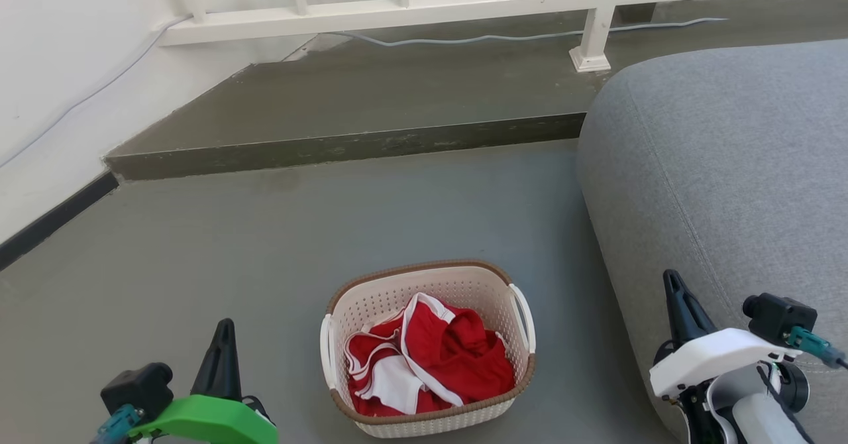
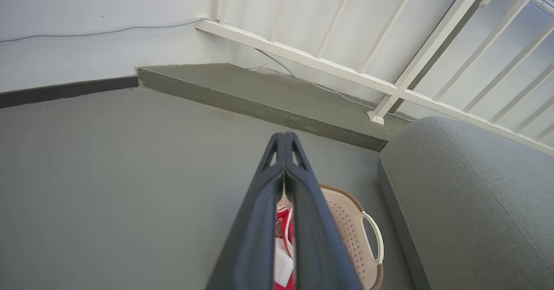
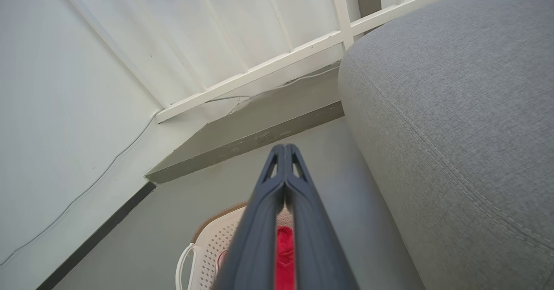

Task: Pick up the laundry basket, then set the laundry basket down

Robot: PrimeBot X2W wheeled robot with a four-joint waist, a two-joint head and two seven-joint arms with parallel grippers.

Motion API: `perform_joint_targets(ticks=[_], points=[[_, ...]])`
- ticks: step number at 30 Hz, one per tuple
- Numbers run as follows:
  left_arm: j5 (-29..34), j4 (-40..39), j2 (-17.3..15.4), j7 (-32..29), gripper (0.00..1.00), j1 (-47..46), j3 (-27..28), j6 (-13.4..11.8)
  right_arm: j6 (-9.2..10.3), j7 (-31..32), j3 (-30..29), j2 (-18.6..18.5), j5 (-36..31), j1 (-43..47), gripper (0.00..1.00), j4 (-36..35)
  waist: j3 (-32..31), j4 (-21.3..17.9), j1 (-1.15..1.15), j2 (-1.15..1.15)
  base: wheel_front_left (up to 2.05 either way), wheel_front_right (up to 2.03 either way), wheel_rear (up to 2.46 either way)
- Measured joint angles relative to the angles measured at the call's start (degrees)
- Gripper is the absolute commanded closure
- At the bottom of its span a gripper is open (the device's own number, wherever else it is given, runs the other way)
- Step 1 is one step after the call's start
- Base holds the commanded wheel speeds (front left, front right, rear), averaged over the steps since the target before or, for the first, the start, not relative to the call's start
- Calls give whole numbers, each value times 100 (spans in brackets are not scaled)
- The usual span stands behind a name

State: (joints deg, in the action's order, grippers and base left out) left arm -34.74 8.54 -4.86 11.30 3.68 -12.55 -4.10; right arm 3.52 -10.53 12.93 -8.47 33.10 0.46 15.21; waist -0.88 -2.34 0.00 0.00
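The laundry basket (image 1: 487, 298) stands on the grey floor at the bottom centre of the head view, cream-white and perforated, with a brown rim, a white handle on each side and red-and-white clothes (image 1: 430, 358) inside. My left gripper (image 1: 224, 330) is shut and empty, to the basket's left and apart from it. My right gripper (image 1: 672, 281) is shut and empty too, to the basket's right, in front of the grey sofa. In the left wrist view the basket (image 2: 346, 220) peeks out behind my shut fingers (image 2: 284, 139). Part of the basket (image 3: 207, 246) appears in the right wrist view below the shut gripper (image 3: 284, 150).
A grey upholstered sofa (image 1: 722, 166) fills the right side, close to the basket. A raised concrete step (image 1: 344, 146) crosses the back, with a white railing (image 1: 596, 26) and a grey cable (image 1: 503, 36) on it. A white wall (image 1: 53, 86) with a dark skirting runs along the left.
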Motion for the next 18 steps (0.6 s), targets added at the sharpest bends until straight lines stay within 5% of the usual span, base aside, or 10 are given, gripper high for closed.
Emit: perform_joint_targets(ticks=[18], points=[[-1323,88,13,-372,100,-19,336,214,-214,363,-456,146,1325,-29,100,0,25,52,0,0,0,0,0]])
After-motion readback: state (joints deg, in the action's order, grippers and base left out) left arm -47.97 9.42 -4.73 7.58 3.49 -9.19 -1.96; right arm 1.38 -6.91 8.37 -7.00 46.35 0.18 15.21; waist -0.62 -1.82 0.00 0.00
